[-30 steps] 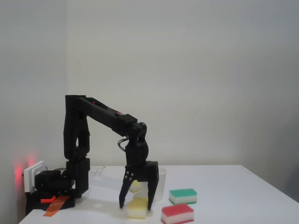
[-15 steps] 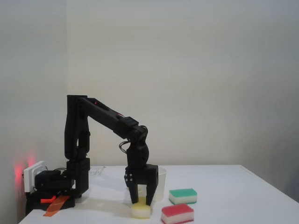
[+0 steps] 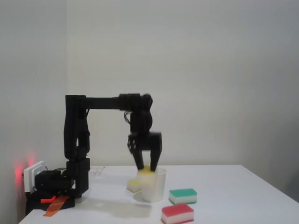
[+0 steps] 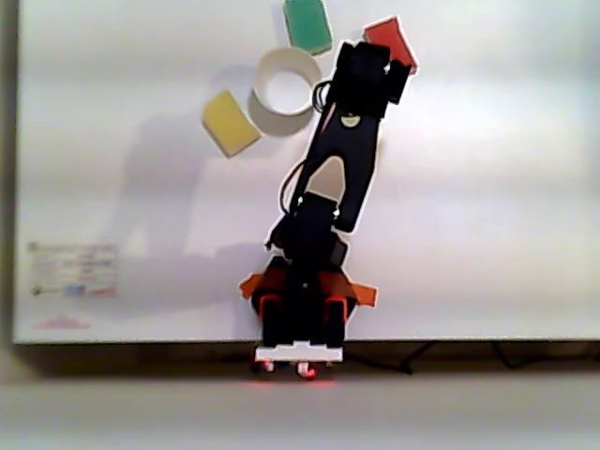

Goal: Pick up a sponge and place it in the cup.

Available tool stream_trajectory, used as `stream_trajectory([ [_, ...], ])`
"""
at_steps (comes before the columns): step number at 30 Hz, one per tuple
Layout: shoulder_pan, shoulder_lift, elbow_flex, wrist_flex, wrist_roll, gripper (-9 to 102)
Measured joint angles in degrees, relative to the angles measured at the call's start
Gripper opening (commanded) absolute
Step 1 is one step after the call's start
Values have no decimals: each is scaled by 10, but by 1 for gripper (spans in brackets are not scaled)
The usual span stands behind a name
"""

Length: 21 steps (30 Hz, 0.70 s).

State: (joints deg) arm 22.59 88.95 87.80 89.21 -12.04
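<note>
Sponge held beside the cup

In the fixed view the gripper (image 3: 147, 166) hangs fingers-down, clenched on the yellow sponge (image 3: 147, 171) at about rim height in front of the white cup (image 3: 154, 188) on the table (image 3: 224, 196). The sponge's long axis cannot be told. A pale yellow sponge (image 4: 231, 123) lies beside the cup.

The white desk (image 4: 487, 187) carried the cup (image 4: 286, 81), a yellow sponge (image 4: 231, 123), a green-topped sponge (image 4: 307, 23) and a red-topped sponge (image 4: 394, 39) toward its near side in the fixed view.

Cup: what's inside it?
From above, the cup looks empty. In the fixed view the gripper holds the sponge near its rim; the cup's wall hides its bottom there.
</note>
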Motion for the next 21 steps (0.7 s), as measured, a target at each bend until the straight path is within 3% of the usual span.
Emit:
stream_trajectory([
  [4,-5,-32,-119,86,20,0],
  [21,-133,-87,-209,95,70,0],
])
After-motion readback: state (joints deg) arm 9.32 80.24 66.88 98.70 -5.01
